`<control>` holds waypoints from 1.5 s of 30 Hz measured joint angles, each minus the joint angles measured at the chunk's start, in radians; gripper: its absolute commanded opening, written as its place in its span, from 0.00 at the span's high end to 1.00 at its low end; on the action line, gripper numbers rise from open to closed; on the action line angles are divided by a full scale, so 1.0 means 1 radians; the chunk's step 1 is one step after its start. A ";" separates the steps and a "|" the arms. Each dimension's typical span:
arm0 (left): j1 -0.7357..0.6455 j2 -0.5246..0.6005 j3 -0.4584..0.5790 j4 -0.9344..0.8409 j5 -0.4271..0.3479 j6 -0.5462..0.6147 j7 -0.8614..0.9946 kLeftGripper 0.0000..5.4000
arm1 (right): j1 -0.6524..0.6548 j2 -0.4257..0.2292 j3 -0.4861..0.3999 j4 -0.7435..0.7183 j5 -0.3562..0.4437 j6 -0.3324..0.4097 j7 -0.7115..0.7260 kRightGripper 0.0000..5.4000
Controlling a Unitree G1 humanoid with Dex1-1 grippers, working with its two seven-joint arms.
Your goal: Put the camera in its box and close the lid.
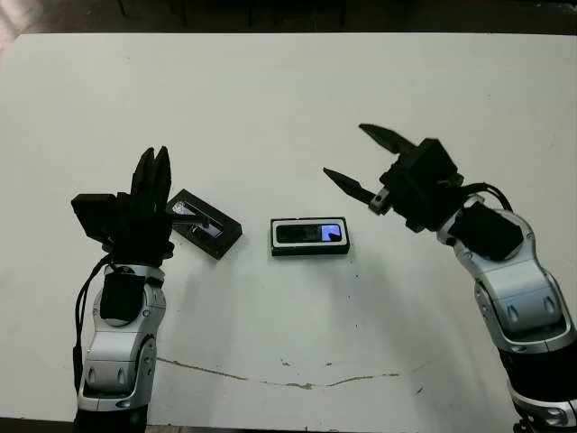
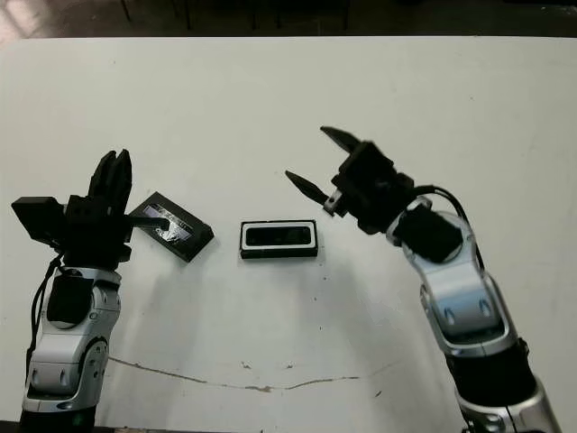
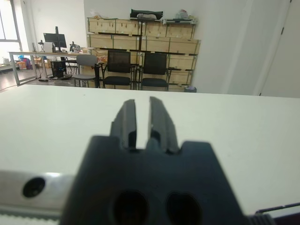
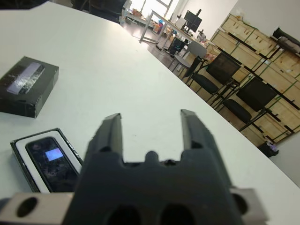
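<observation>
At the left of the white desk [image 1: 288, 99] the left gripper [image 1: 153, 171] points away from the robot, its jaws pressed together with only a thin slit between them and nothing held; the left wrist view shows the same narrow gap and bare desk beyond.

Just beside that gripper, toward the middle, the lid [image 1: 206, 224] lies flat on the desk, turned at a slant, its glossy strip facing up. In the head views the gripper's fingertips overlap the lid's near corner, but they are well above it, not touching it.

Next along, at the middle of the desk and a little apart from the lid, sits the box [image 1: 309, 236], open, its white lining showing as a pale rim. The camera [image 1: 309, 234] already lies inside it, flat and lengthwise, its bluish shiny patch at the end nearer the right arm.

At the right, the right gripper [image 1: 359, 161] hovers beyond and beside the box, its jaws spread wide and empty, touching neither box nor camera.

So the first half of the task looks done: the camera is seated in its box. What is left, by my reading, is to pick up the lid, bring it squarely over the box and press it shut.
</observation>
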 measured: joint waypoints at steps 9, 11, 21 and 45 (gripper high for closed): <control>-0.011 0.078 0.030 -0.084 -0.001 0.080 -0.050 1.00 | 0.095 0.017 -0.077 0.004 0.111 -0.069 -0.003 1.00; -0.041 0.174 0.033 -0.122 0.005 0.146 -0.120 1.00 | 0.121 0.017 -0.092 0.005 0.138 -0.070 0.002 1.00; -0.628 0.739 -0.193 -0.001 -0.004 0.462 -0.795 1.00 | 0.113 0.003 -0.166 0.007 0.269 -0.056 0.041 1.00; -1.045 0.545 -0.807 0.620 0.451 0.240 -1.359 1.00 | 0.122 0.008 -0.173 -0.052 0.311 0.014 -0.005 1.00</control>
